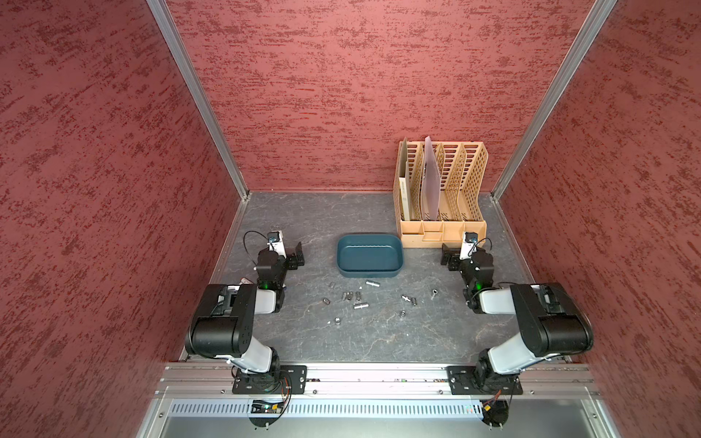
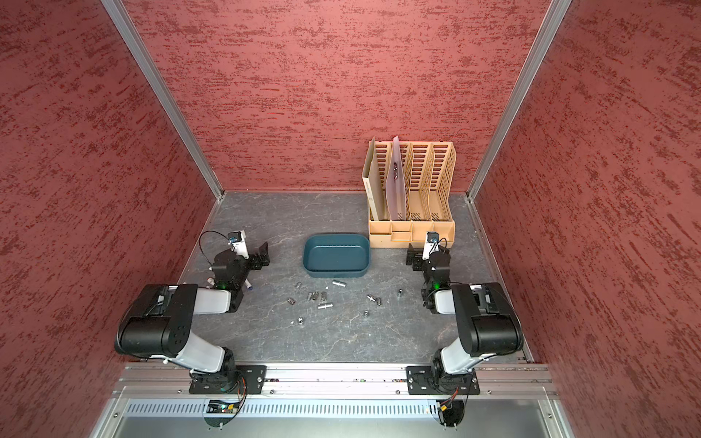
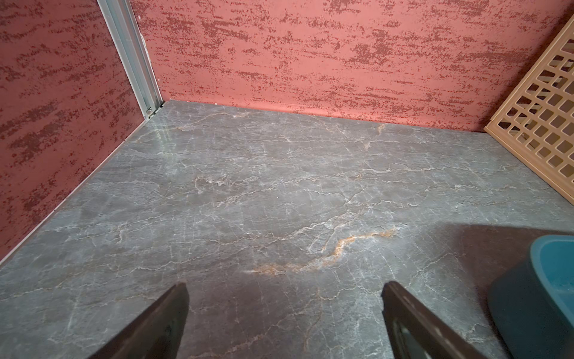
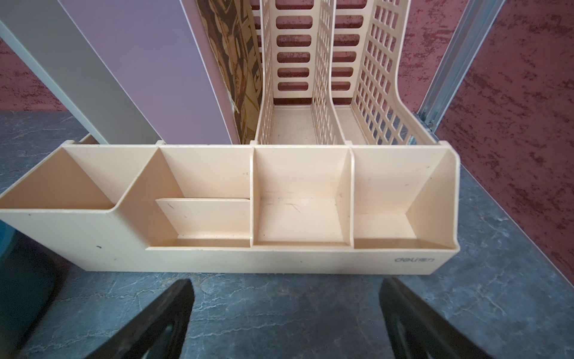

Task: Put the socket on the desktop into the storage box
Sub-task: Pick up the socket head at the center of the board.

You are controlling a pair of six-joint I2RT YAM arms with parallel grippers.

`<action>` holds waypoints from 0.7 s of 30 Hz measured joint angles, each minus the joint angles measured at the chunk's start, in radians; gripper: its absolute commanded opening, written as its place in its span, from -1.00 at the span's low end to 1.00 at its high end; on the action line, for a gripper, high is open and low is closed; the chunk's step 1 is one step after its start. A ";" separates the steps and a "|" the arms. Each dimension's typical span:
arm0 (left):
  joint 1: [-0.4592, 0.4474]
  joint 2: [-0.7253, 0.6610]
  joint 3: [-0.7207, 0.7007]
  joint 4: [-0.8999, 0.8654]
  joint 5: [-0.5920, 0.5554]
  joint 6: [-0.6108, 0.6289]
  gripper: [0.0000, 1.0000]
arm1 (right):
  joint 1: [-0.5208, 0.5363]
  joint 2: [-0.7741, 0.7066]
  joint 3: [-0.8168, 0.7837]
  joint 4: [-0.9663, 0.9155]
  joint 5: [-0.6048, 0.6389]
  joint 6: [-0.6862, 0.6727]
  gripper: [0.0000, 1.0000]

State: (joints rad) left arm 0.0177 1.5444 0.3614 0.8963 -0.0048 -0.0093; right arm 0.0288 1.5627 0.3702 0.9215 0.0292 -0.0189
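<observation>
Left pincer [image 3: 284, 284] gapes; long socket [image 1: 372, 283] lies crosswise near storage box [image 1: 370, 237].

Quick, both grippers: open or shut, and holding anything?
left gripper: open, holding nothing.
right gripper: open, holding nothing.

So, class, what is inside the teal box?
Nothing shows inside the box: only its bare teal floor. The sockets lie on the desktop outside it. A thin strip behind its near wall is hidden.
</observation>
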 measured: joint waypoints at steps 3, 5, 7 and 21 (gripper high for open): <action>0.000 0.000 0.000 0.000 0.000 0.000 0.99 | 0.000 0.000 0.000 0.000 0.000 0.000 0.97; 0.000 0.000 0.000 0.000 0.000 0.000 0.99 | 0.000 0.000 0.000 0.000 0.000 0.000 0.97; 0.000 0.000 0.000 0.000 0.000 0.000 0.99 | 0.000 0.000 0.000 0.000 0.000 0.000 0.97; 0.000 -0.248 0.159 -0.352 -0.034 -0.023 0.99 | 0.000 -0.362 0.026 -0.210 -0.003 0.014 0.97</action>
State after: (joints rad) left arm 0.0174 1.2964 0.5205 0.5446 -0.0391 -0.0322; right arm 0.0288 1.2003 0.3958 0.7116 0.0261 -0.0044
